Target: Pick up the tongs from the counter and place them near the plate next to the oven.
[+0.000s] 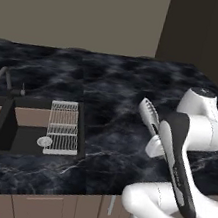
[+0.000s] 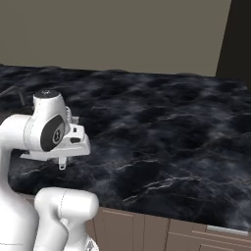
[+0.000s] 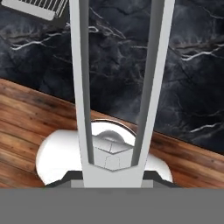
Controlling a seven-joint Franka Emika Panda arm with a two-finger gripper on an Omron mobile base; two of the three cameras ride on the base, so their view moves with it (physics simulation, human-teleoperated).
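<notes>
The slim silver-grey tongs (image 1: 149,116) are held up off the black marble counter (image 1: 116,82), pointing up and to the left from my hand. My gripper (image 1: 155,138) is shut on their hinge end. In the hand view the two long arms of the tongs (image 3: 151,78) run from the bottom to the top of the picture, with the counter (image 3: 192,65) and a wooden floor below them. My fingertips are hidden behind the tongs' base. From the right base view, my hand (image 2: 68,142) hangs over the counter's front edge. The plate and the oven are out of view.
A black sink (image 1: 21,131) is set into the counter at the left, with a white wire rack (image 1: 63,127) across its right side and a dark faucet (image 1: 4,80) behind it. A dark tall cabinet (image 1: 210,37) stands at the back right.
</notes>
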